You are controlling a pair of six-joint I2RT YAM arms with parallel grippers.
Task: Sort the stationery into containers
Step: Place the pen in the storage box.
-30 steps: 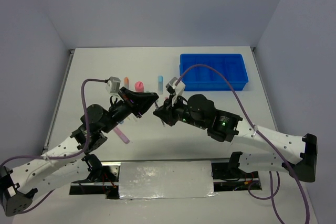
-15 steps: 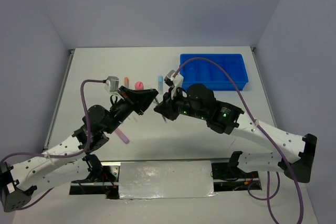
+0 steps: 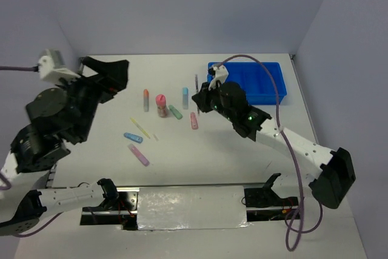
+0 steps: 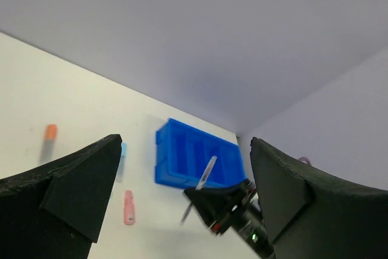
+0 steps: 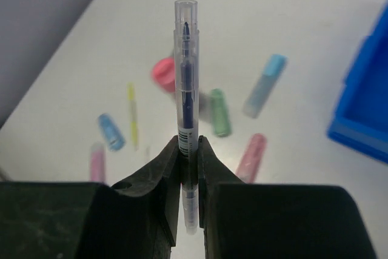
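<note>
My right gripper is shut on a slim dark pen, which stands upright in a clear barrel just left of the blue tray. My left gripper is open and empty, raised high over the table's left side. It looks across at the pen and the tray. Several highlighters lie on the table: orange-capped, blue, green, pink, another blue and pink-purple. A thin yellow stick and a pink-capped tube lie among them.
The tray's narrow compartments look empty from above. Grey walls close off the table at the back and both sides. The right arm stretches diagonally from the near right corner toward the middle. A purple cable arcs over the tray.
The two grippers were close together at the table's centre. The left one has opened and swung up and left. The right one has carried the pen back toward the tray.
</note>
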